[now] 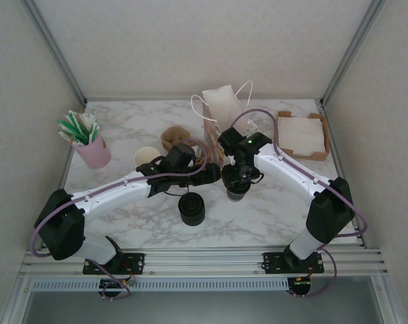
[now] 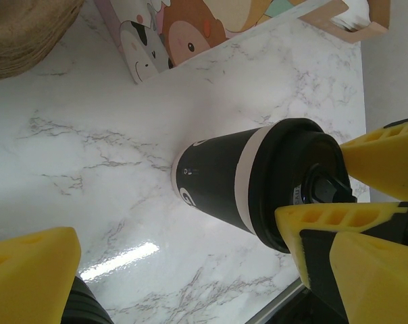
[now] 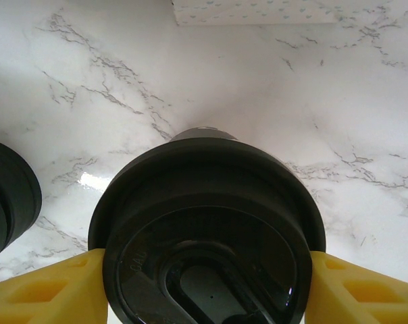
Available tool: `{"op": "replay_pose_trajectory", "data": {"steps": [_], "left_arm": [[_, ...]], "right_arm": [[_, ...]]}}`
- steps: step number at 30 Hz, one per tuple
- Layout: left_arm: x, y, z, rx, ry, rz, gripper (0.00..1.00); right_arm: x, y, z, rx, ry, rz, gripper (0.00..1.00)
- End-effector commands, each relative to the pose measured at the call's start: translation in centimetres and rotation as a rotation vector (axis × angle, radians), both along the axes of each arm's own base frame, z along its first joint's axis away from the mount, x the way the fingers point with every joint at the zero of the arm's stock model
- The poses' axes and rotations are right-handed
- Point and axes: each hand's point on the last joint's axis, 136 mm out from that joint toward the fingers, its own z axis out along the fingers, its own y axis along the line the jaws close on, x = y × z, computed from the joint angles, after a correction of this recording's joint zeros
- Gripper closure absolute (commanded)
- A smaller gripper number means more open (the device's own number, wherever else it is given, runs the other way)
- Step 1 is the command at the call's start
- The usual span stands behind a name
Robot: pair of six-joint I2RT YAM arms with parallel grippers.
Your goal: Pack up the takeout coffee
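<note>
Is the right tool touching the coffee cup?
Touching. In the right wrist view, the yellow fingers of the right tool press the lid of the coffee cup on both sides, no gap.

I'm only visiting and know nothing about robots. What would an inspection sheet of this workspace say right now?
Surface: marble table, no spills seen.
Job's things: coffee upright, lid on; bag standing at the back.
Clutter: pink cup of straws, cream cups, brown stack, black lids, napkins.
Grippers: right gripper clamps the coffee's lid from above; left gripper open near the coffee, holding nothing.
Cables: purple cables run along both arms.
Surroundings: pale walls with metal frame posts.
</note>
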Motion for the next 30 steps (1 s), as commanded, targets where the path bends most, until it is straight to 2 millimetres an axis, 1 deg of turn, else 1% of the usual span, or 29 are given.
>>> {"op": "replay_pose_trajectory", "data": {"steps": [1, 9, 12, 18, 21, 24, 27, 30], "left_arm": [[0.1, -0.9, 0.5, -0.012, -0.013, -0.033, 0.05], [0.1, -1.0, 0.4, -0.012, -0.013, -0.035, 0.05], [0.1, -1.1, 0.4, -0.012, -0.011, -0.036, 0.05], [0.1, -1.1, 0.5, -0.013, -0.013, -0.037, 0.05], [0.1, -1.1, 0.4, -0.013, -0.012, -0.038, 0.05], [0.0, -1.1, 0.4, -0.012, -0.011, -0.039, 0.05], [0.0, -1.0, 0.3, -0.009, -0.010, -0.038, 0.05], [-0.1, -1.0, 0.4, -0.009, -0.012, -0.038, 0.05]], "right_arm": [[0.3, 0.2, -0.4, -0.004, 0.016, 0.002, 0.34], [-0.1, 0.1, -1.4, -0.007, 0.050, -0.006, 0.34], [-0.2, 0.0, -1.4, -0.007, 0.051, -0.006, 0.35], [0.2, -0.1, 0.1, 0.002, 0.013, -0.014, 0.35], [0.4, -0.1, 0.2, 0.003, 0.011, -0.015, 0.34], [0.4, -0.2, -0.8, -0.010, 0.031, -0.016, 0.35], [-0.1, -0.4, -1.9, -0.021, 0.057, -0.021, 0.35], [-0.6, -0.8, -2.5, -0.039, 0.071, -0.022, 0.35]]}}
